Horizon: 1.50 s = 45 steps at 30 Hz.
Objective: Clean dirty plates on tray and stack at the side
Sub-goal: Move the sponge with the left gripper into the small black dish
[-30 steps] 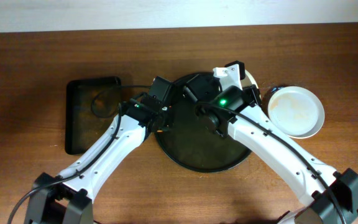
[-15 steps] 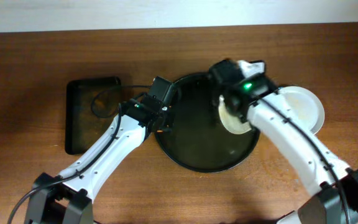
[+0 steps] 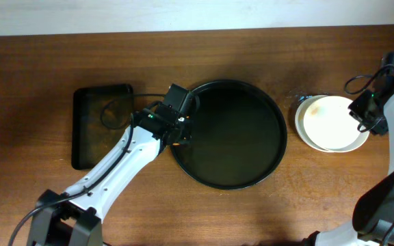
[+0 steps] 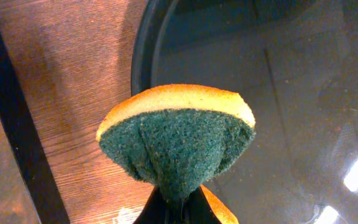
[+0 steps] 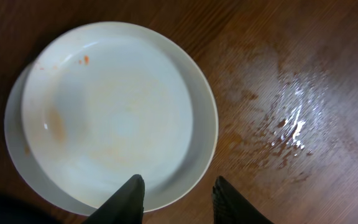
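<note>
The sponge (image 4: 176,140) is being pinched tight in the left gripper (image 4: 178,208) over the black tray's (image 3: 231,137) left rim, with nothing being carried on the tray. The plates (image 3: 330,123) are being stacked on the table off to the tray's right, directly under the right gripper (image 5: 178,186), its fingers being held apart and empty. Faint orange smears are being shown on the top plate (image 5: 107,118); the right arm's way nearer.

No readable text, label, brand or number in any view — plates, tray, sponge, arms all unmarked.
</note>
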Available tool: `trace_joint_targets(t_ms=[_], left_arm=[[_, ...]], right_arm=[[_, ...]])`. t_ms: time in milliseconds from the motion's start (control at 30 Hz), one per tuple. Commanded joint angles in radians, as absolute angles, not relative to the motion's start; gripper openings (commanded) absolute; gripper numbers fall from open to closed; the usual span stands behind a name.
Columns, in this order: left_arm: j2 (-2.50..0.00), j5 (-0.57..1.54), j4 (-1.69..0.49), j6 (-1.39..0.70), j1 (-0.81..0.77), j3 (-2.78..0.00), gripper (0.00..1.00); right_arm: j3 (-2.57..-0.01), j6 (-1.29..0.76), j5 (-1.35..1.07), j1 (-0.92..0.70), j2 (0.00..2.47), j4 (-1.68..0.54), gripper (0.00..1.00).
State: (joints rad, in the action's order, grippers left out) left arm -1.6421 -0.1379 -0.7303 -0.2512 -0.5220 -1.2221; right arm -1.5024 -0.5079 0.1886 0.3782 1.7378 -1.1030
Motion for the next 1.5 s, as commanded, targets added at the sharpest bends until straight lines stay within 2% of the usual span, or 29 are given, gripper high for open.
trace_joint_targets(t_ms=[0, 67, 167, 200, 300, 467, 533, 700, 767, 800, 833, 900, 933, 967, 1000, 1033, 1100, 1200, 1267, 1333, 1467], left_arm=[[-1.632, -0.134, -0.728, -0.262, -0.516, -1.229, 0.00], [-1.632, -0.134, -0.732, -0.262, -0.516, -1.229, 0.00], [-1.632, -0.134, -0.744, -0.261, -0.516, -1.229, 0.00], [-1.623, -0.129, -0.746, -0.261, -0.513, -1.229, 0.00], [-1.543, 0.010, -0.772, -0.262, -0.393, -1.229, 0.00], [-1.503, 0.032, -0.981, -0.261, -0.180, -1.229, 0.00], [-1.503, 0.049, -1.036, -0.260, -0.134, -1.229, 0.00], [-1.502, 0.049, -1.158, -0.255, -0.135, -1.229, 0.00], [-1.460, 0.050, -1.164, -0.241, -0.136, -1.227, 0.01], [-1.422, 0.049, -1.164, -0.237, -0.137, -1.224, 0.00], [-1.372, 0.049, -1.162, -0.237, -0.137, -1.211, 0.01], [-1.217, 0.049, -1.126, -0.237, -0.137, -1.108, 0.00], [-1.120, 0.046, -1.079, -0.237, -0.137, -1.024, 0.00], [-1.054, 0.031, -1.032, -0.237, -0.137, -0.964, 0.01], [-0.991, 0.026, -0.952, -0.237, -0.136, -0.901, 0.09], [-0.975, -0.009, -0.884, -0.238, -0.136, -0.868, 0.11], [-1.061, -0.158, -0.762, -0.238, -0.107, -0.866, 0.11], [-1.264, -0.165, -0.544, -0.237, -0.008, -0.866, 0.10], [-1.449, -0.135, -0.364, -0.144, 0.045, -0.867, 0.19], [-1.562, -0.136, -0.283, -0.110, 0.049, -0.867, 0.34], [-1.598, -0.135, -0.234, -0.106, 0.049, -0.877, 0.37]], right_arm=[[-1.503, -0.485, 0.138, 0.379, 1.743, -1.144, 0.38], [-1.503, -0.414, 0.077, 0.379, 1.742, -1.175, 0.38], [-1.504, -0.265, -0.155, 0.365, 1.742, -1.233, 0.37], [-1.504, -0.238, -0.155, 0.340, 1.740, -1.254, 0.37], [-1.504, -0.163, -0.154, 0.146, 1.720, -1.275, 0.40], [-1.504, -0.185, -0.116, -0.203, 1.713, -1.223, 0.43], [-1.504, -0.218, -0.121, -0.236, 1.705, -1.229, 0.44], [-1.434, -0.218, -0.119, -0.236, 1.551, -1.264, 0.45], [-1.283, -0.218, -0.119, -0.236, 1.384, -1.170, 0.53], [-1.186, -0.218, -0.115, -0.236, 1.276, -1.105, 0.66], [-1.128, -0.218, -0.097, -0.236, 1.209, -1.074, 0.72], [-1.014, -0.218, -0.065, -0.236, 1.045, -1.036, 0.92], [-0.988, -0.218, -0.047, -0.236, 0.989, -1.036, 0.99], [-0.972, -0.218, -0.025, -0.236, 0.946, -1.035, 0.99], [-0.968, -0.218, 0.000, -0.236, 0.919, -1.035, 0.99], [-0.968, -0.218, 0.005, -0.236, 0.915, -1.036, 0.99], [-0.968, -0.218, 0.005, -0.236, 0.929, -1.050, 0.99], [-0.968, -0.218, 0.006, -0.236, 0.943, -1.058, 0.99], [-0.968, -0.218, 0.006, -0.236, 0.943, -1.058, 0.99], [-0.968, -0.218, 0.006, -0.236, 0.944, -1.058, 0.99], [-0.968, -0.218, 0.006, -0.236, 0.944, -1.058, 0.99]])
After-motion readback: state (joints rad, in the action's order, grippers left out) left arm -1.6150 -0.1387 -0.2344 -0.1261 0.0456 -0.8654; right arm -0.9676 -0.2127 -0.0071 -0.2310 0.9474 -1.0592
